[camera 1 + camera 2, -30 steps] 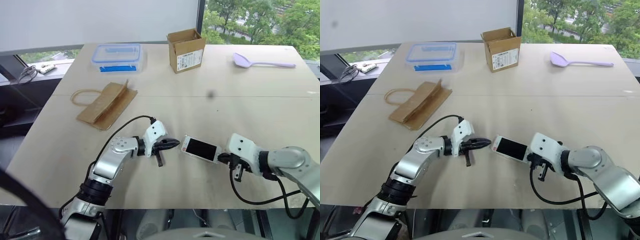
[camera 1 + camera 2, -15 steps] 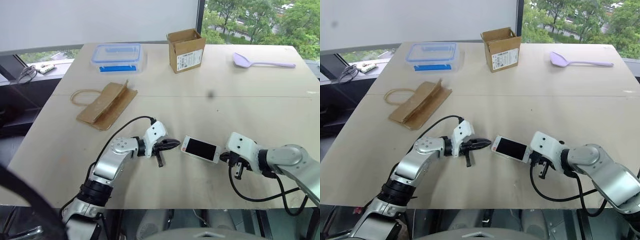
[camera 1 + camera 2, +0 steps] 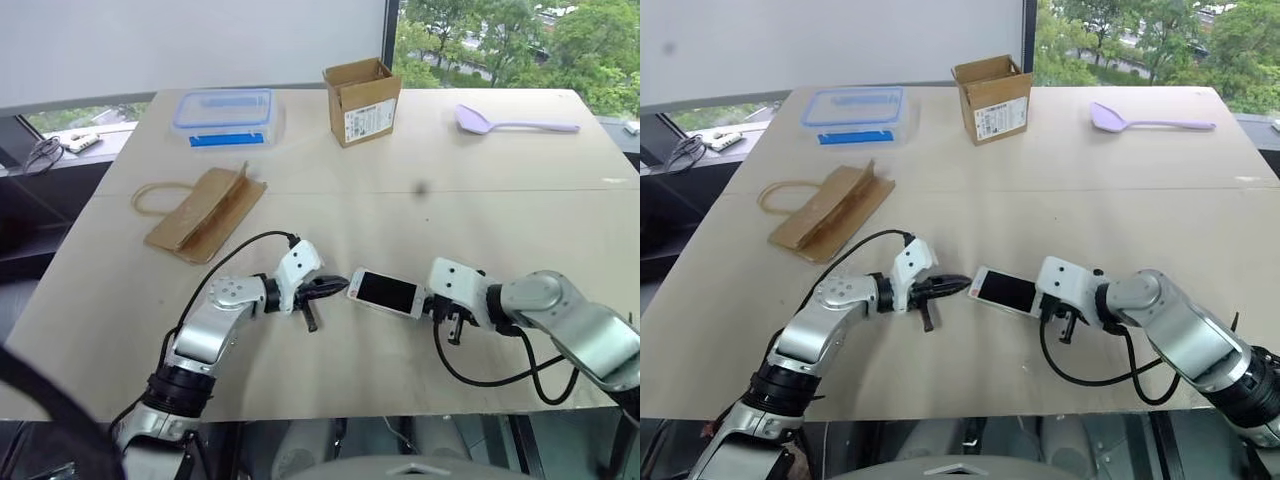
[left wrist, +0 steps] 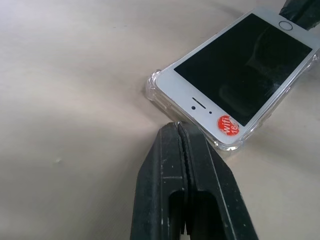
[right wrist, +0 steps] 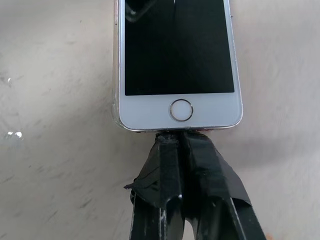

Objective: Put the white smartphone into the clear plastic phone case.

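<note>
Two grippers meet over the near middle of the table point(image 3: 520, 200), one at each end of a white phone point(image 3: 385, 292) that lies flat, screen up. The phone sits inside the clear case point(image 4: 159, 96), whose see-through rim shows around its earpiece end and corners in the left wrist view. A round red sticker point(image 4: 228, 125) marks the phone's face near that end.

The left gripper point(image 3: 332, 285) lies at the phone's 9 o'clock, its two black fingers pressed together with nothing between them, tips right at the middle of the case's earpiece end. Whether they touch the case cannot be told. The right gripper point(image 3: 432, 306) lies at the phone's 3 o'clock, its taped black fingers also closed together and empty, tips butted against the edge by the home button point(image 5: 180, 110).

Farther back, at the phone's 10 o'clock, a folded brown paper bag point(image 3: 205, 210) with a looped handle lies flat. Beyond it, near the far edge, stands a clear food box point(image 3: 227, 116) with a blue-rimmed lid. At 12 o'clock from the phone stands an open cardboard box point(image 3: 362, 101) with a label on its side. At 1 o'clock, well apart, a lilac spoon point(image 3: 512, 122) lies along the far edge.
</note>
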Tool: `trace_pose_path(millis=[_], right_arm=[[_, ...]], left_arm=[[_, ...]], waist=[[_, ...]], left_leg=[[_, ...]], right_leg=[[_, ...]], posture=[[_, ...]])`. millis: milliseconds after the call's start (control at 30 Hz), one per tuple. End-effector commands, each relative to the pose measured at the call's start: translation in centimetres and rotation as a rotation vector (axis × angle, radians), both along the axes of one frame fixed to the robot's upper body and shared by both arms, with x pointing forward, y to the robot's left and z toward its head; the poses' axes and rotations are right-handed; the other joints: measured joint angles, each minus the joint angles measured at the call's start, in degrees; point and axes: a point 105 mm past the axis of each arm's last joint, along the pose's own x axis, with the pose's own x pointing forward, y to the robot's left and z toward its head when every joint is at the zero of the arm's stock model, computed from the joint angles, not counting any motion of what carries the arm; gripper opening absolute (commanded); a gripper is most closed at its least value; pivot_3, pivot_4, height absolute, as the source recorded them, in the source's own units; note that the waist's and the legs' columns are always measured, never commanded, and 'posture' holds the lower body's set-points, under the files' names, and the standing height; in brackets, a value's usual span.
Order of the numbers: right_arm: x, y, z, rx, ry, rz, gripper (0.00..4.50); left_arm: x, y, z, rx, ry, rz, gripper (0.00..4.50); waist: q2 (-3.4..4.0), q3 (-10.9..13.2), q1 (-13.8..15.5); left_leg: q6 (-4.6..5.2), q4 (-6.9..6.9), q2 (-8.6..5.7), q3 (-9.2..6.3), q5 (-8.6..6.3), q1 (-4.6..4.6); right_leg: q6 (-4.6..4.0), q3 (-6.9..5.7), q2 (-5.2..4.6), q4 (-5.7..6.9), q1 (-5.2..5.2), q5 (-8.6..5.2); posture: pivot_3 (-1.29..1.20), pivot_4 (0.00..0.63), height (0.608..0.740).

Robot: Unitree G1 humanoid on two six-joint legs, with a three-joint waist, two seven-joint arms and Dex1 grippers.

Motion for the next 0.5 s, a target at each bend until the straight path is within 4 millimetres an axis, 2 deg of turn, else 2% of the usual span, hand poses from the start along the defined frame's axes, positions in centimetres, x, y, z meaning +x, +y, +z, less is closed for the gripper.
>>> trace_pose_path(millis=[33,300,500], right_arm=[[0.5,2.7,1.0,0.066,-0.062,0.094,0.00],[4.4,3.3,1.4,0.040,-0.143,0.131,0.00],[5.2,2.8,1.0,-0.002,-0.142,0.174,0.00]], left_arm=[[-1.4,-1.6,0.8,-0.055,-0.003,-0.046,0.02],[-2.0,-1.5,0.5,-0.051,0.018,-0.001,0.02],[-1.9,-1.0,0.2,-0.049,0.033,0.014,0.02]], waist=[[-0.01,0.0,-0.4],[0.00,0.0,-0.4],[0.00,0.0,-0.1]], left_leg=[[0.00,0.00,0.01,0.00,0.00,0.01],[-0.07,0.05,0.11,0.00,0.04,0.18],[-0.08,0.13,0.08,0.00,0.05,0.15]], right_leg=[[-0.01,0.00,-0.01,0.02,0.00,0.01],[-0.22,-0.02,0.13,0.20,-0.03,0.15],[-0.24,-0.02,0.13,0.24,-0.03,0.17]], posture=[[0.00,0.150,0.740],[0.00,0.150,0.740],[0.00,0.150,0.740]])
